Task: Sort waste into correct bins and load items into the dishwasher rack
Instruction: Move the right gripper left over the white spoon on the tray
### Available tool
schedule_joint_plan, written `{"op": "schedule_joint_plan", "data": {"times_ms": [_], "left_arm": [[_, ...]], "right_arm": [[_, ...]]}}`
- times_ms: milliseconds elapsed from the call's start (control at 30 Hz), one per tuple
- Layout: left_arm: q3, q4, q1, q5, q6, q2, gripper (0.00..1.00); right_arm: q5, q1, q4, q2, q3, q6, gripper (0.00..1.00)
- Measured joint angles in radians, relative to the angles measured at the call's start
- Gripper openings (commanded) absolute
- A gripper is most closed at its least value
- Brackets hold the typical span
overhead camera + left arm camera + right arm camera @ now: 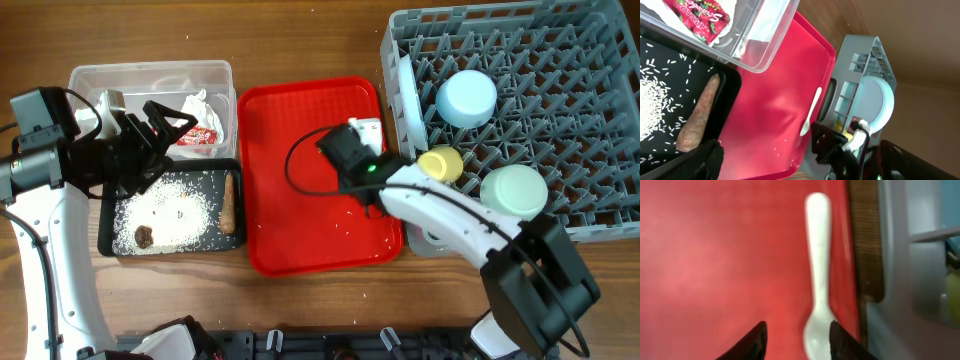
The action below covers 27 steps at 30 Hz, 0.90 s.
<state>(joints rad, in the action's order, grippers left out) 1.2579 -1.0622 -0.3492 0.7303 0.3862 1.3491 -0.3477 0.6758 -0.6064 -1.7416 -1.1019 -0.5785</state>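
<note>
Spoon [817, 260] lies along the red tray [715, 255] rim nearest the worktop's right edge. Right gripper [797, 335] hangs open, straddling its bowl. Lower squarely, then pinch the neck.

White spoon [817, 270] on red tray [715, 255] (fingertips [747, 342] straddling its bowl)

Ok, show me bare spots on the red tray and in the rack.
Red tray: its left half, between the black tray and the right gripper, is bare; the right edge holds the white spoon. Rack: open pegs right of the light blue cup and green bowl; its left side is crowded.
</note>
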Motion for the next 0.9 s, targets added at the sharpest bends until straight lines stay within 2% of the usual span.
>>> {"op": "schedule_joint_plan", "data": {"times_ms": [233, 500, 900], "left_arm": [[0.000, 0.000, 0.000, 0.000, 0.000, 0.000, 1.00], [0.000, 0.000, 0.000, 0.000, 0.000, 0.000, 1.00], [0.000, 0.000, 0.000, 0.000, 0.000, 0.000, 1.00]], "right_arm": [[0.106, -0.060, -0.003, -0.021, 0.000, 0.002, 0.25], [0.128, -0.060, -0.014, -0.103, 0.001, 0.000, 0.26], [0.131, -0.060, -0.025, -0.112, -0.001, 0.048, 0.27]]}}
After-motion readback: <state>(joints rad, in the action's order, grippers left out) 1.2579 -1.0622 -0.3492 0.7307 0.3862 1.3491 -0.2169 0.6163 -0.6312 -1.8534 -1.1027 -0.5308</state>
